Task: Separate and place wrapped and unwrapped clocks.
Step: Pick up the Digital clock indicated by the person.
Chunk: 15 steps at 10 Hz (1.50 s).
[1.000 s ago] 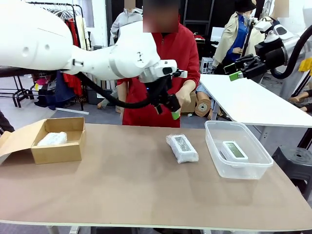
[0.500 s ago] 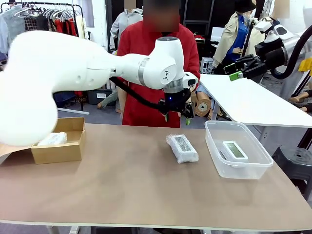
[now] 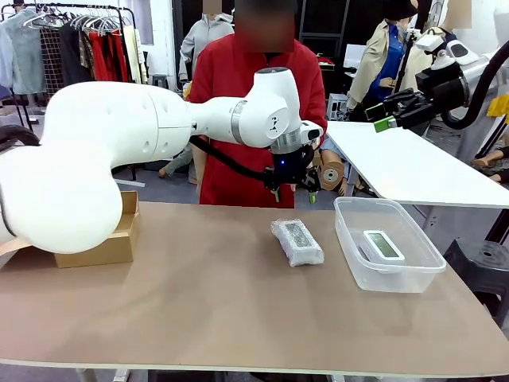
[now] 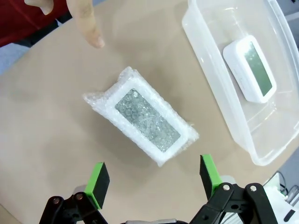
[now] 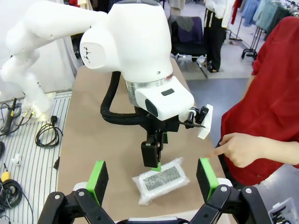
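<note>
Over the brown table's middle, the left gripper hung wide open and empty above the bubble-wrapped rectangular clock with a dark grey face, apparently lined up to grasp it. The bare white digital clock lay sorted in the clear plastic tub nearby. The right gripper hung raised aside, open, empty.

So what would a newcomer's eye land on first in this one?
The big white left arm crossing the front view, its open left claw hanging well above the wrapped clock at mid-table. To the right, a clear tub holds the bare white clock, and a person's finger points toward the wrapped one.
</note>
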Each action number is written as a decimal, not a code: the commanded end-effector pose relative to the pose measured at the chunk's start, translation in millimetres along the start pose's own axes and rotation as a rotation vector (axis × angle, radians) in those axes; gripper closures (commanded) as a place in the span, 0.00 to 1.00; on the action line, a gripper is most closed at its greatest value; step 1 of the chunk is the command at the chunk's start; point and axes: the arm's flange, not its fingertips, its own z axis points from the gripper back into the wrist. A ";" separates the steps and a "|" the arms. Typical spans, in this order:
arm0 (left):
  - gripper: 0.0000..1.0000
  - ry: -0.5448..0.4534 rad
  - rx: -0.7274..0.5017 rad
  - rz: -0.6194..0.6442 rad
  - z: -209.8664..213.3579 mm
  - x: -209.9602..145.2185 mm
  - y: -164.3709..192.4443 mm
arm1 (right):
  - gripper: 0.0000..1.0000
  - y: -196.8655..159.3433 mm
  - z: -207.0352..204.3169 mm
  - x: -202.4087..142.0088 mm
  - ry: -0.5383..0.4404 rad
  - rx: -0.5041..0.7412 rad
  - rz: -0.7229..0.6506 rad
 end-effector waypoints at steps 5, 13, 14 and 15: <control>0.00 0.048 0.090 0.188 -6.5 5.5 -15.3 | 0.00 1.1 1.2 1.2 -0.003 0.006 0.018; 0.00 0.053 0.305 0.753 -60.0 21.0 -84.2 | 0.00 1.1 1.2 1.2 -0.003 0.006 0.018; 0.00 0.042 0.308 0.758 -70.9 25.8 -86.0 | 0.00 1.1 1.2 1.2 -0.003 0.006 0.018; 0.00 0.004 0.310 0.732 -81.6 32.5 -85.2 | 0.00 1.1 1.2 1.2 -0.003 0.006 0.018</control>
